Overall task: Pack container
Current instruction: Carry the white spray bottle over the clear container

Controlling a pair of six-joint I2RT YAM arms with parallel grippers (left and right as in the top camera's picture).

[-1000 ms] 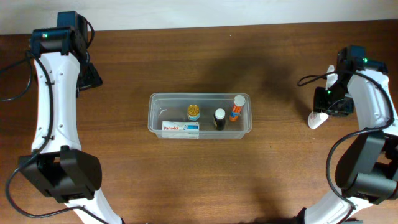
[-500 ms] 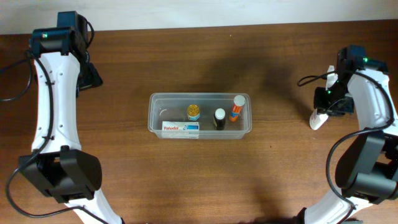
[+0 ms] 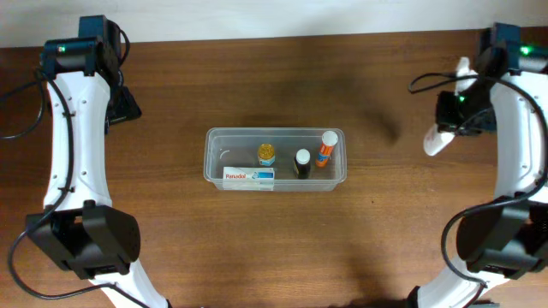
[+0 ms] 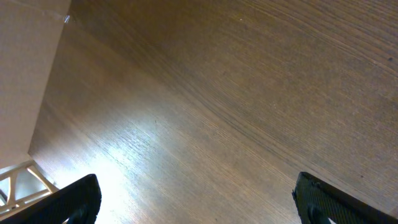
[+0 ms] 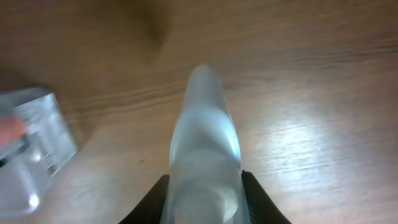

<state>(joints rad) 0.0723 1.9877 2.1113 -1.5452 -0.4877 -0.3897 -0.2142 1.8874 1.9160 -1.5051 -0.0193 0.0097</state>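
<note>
The clear plastic container sits mid-table; its corner shows at the left of the right wrist view. In it are a white box, a yellow-capped bottle, a black bottle and an orange bottle with a white cap. My right gripper is shut on a white tube, which shows in the middle of the right wrist view, held above the table far right of the container. My left gripper is open and empty over bare wood at the far left.
The table's back edge meets a pale wall. A white frame piece shows at the lower left of the left wrist view. Both arms stand along the table's left and right sides.
My right gripper has lifted the white tube off the table and moved it toward the back. The left arm and the container have not moved.
</note>
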